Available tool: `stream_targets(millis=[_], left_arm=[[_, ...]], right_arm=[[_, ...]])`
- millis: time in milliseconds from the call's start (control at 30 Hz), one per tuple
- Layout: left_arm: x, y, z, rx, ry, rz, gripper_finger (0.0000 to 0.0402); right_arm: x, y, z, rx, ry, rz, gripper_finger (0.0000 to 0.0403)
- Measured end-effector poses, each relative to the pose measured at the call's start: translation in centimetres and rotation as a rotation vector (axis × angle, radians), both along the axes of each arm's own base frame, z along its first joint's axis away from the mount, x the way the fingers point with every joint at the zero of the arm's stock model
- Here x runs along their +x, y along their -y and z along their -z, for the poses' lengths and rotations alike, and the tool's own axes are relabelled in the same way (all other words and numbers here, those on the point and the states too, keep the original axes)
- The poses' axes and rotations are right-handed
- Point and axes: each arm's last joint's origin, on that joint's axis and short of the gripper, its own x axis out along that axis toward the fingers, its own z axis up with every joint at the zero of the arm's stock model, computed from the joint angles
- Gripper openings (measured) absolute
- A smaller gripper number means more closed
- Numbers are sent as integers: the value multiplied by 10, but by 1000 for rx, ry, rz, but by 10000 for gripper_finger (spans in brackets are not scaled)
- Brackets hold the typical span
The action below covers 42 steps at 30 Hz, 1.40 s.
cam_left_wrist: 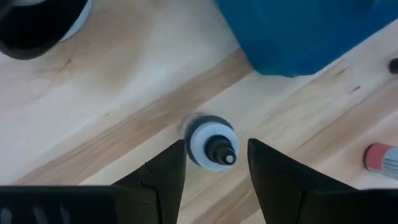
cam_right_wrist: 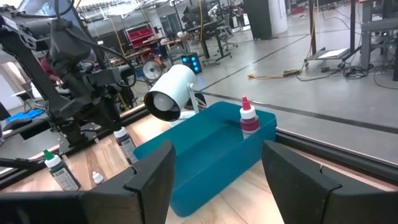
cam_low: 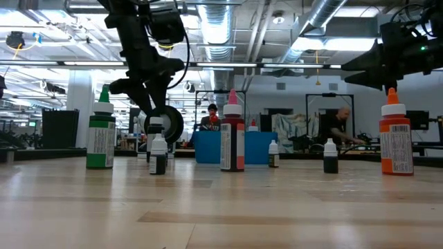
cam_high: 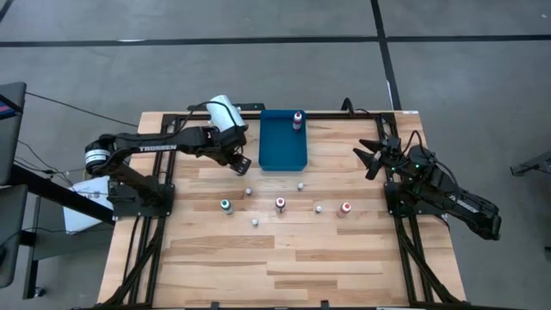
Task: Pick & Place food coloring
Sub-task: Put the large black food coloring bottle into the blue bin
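Note:
My left gripper [cam_high: 242,164] is open near the blue tray's [cam_high: 282,142] near left corner. It points down over a small dark-topped bottle [cam_left_wrist: 211,146] that stands on the table. One finger is on each side of the bottle, and I see no touch. A pink-topped bottle [cam_high: 298,119] stands in the tray's far right corner. Green-topped [cam_high: 225,205], pink-topped [cam_high: 280,203] and red-topped [cam_high: 345,208] bottles stand in a row on the table, with several tiny white ones [cam_high: 248,191] among them. My right gripper [cam_high: 372,155] waits open near the table's right edge.
A large white cylinder [cam_high: 225,112] is held up just left of the tray, close to my left arm's wrist. Black rails run along the table's left and right sides. Bare wood lies toward the near edge [cam_high: 284,267]. People show in the room behind [cam_low: 339,128].

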Motion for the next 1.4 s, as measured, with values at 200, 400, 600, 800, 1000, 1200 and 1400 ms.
stream_targets(millis=[200, 400, 600, 800, 1000, 1200, 1400], left_arm=[[0, -2, 0, 30, -1, -6, 163], [7, -4, 8, 15, -10, 14, 163], [15, -7, 25, 4, -53, 23, 163], [15, -7, 26, 17, -64, 16, 161], [15, -7, 25, 20, -65, 28, 128], [15, -7, 25, 22, -63, 28, 106], [15, -7, 25, 18, -60, 31, 112]], right_arm=[[0, 0, 0, 0, -1, 1, 225], [0, 0, 0, -1, -1, 2, 225], [0, 1, 0, -2, -2, 22, 225], [0, 1, 0, -2, -2, 22, 225], [0, 1, 0, -2, -2, 22, 225], [-1, 1, 0, -4, -3, 52, 225], [-1, 1, 0, -4, -3, 53, 225]])
